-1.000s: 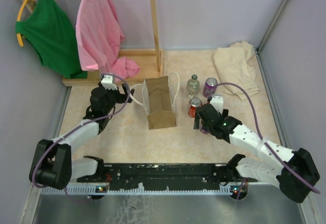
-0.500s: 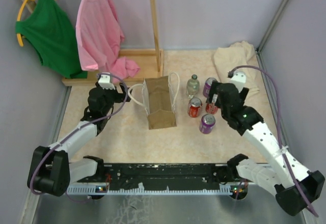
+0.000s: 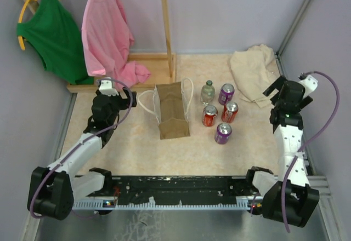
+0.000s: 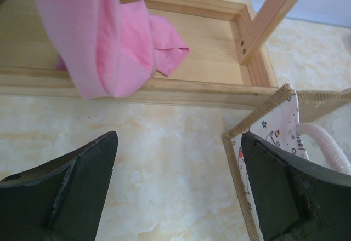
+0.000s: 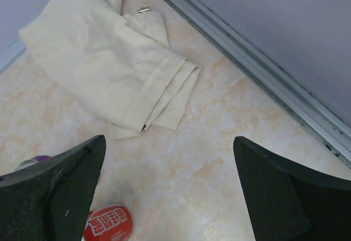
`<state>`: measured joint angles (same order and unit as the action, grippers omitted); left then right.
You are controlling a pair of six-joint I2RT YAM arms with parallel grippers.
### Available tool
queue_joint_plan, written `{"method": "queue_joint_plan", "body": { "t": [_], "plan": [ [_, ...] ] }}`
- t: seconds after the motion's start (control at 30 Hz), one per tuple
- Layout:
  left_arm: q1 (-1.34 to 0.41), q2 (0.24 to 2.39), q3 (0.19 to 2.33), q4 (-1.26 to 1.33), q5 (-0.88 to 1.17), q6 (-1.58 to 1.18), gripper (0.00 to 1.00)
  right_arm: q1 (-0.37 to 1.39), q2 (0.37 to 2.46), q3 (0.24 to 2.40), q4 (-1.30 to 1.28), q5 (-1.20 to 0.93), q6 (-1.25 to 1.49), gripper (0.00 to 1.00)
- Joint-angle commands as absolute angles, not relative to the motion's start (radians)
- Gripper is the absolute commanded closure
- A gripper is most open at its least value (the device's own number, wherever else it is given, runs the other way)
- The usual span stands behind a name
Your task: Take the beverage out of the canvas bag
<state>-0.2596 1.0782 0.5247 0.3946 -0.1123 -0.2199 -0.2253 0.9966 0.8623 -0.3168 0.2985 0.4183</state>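
The tan-brown canvas bag point(image 3: 173, 112) with white rope handles point(image 3: 143, 102) stands at the table's middle; I cannot see inside it. My left gripper point(image 3: 125, 99) is open and empty, just left of the bag's left handle. In the left wrist view my left gripper point(image 4: 178, 186) hangs over bare table, with the bag's corner point(image 4: 274, 118) by the right finger. A glass bottle point(image 3: 207, 92), two purple cans point(image 3: 226, 93) point(image 3: 222, 133) and two red cans point(image 3: 209, 115) point(image 3: 230, 111) stand right of the bag. My right gripper point(image 3: 270, 99) is open and empty, well right of the cans; in its own view point(image 5: 167, 191) a red can point(image 5: 107, 224) shows at the lower left.
A pale beige cloth point(image 3: 252, 71) lies at the back right, also in the right wrist view point(image 5: 104, 55). A wooden rack base point(image 4: 192, 38) with a pink garment point(image 3: 107, 33) and a green one point(image 3: 52, 30) stands at the back left. Side walls lie close on both sides.
My right arm has swung up and back to the far right, away from the cans, leaving a red and a purple can standing. My left gripper has drawn slightly left of the bag handle.
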Motion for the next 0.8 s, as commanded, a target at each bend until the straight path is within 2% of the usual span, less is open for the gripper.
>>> {"method": "queue_joint_plan", "body": {
  "t": [0.0,0.23,0.77],
  "plan": [
    [-0.262,1.027,0.537,0.346,-0.229,-0.268,0.00,-0.252,0.917,0.797,-0.154,0.251,0.384,0.01],
    [-0.262,0.982,0.528,0.330,-0.318,-0.284,0.00,-0.251,0.813,0.736,-0.081,0.247,0.355,0.01],
    [-0.262,0.951,0.508,0.317,-0.387,-0.291,0.00,-0.252,0.805,0.733,-0.086,0.241,0.356,0.01]
  ]
}}
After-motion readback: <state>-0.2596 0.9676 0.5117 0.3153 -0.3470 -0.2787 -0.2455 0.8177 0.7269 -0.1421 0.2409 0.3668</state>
